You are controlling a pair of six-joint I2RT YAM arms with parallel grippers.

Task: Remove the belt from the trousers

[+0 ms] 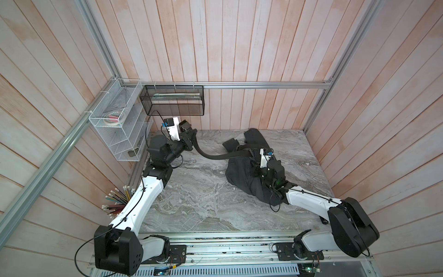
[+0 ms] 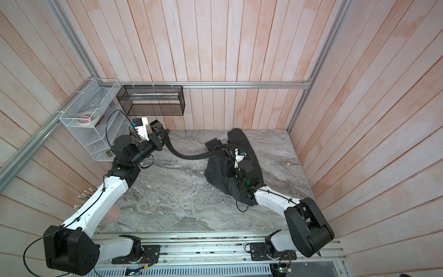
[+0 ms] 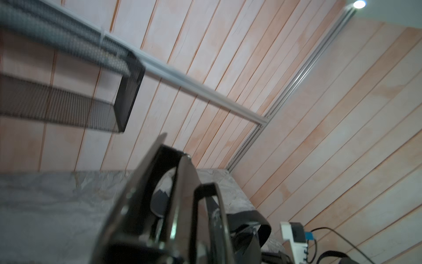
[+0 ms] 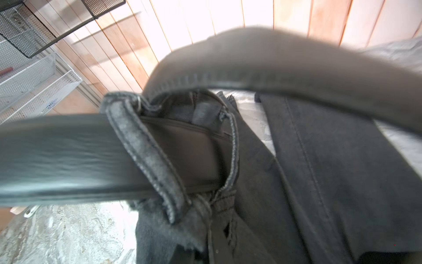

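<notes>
The trousers [image 1: 239,175] lie crumpled on the grey marbled desk [image 1: 203,203], toward its far right corner, with one leg running up to the far edge. The belt [image 1: 208,156] comes out of the waistband on the side facing the left edge, sags in a curve just above the desk and rises to the left pincer [image 1: 189,133], which is raised near the far left corner. That pincer is pressed together on the free end of the belt, as both top views show [image 2: 163,134]. In the left wrist view the picture is blurred, but the strap runs between the dark fingers [image 3: 159,182].

The right pincer [image 1: 255,167] is raised above the desk at the waist of the trousers, beside the spot where the belt goes in. It is pressed together. It pinches the cloth there.

In the right wrist view the belt [image 4: 57,155] passes through a frayed belt loop [image 4: 141,150] and goes on behind the waistband of the trousers [image 4: 319,160].

A white wire basket [image 1: 112,115] and a black mesh basket [image 1: 172,100] hang on the walls at the far left corner. Pencils [image 1: 119,199] stand beyond the left edge.
</notes>
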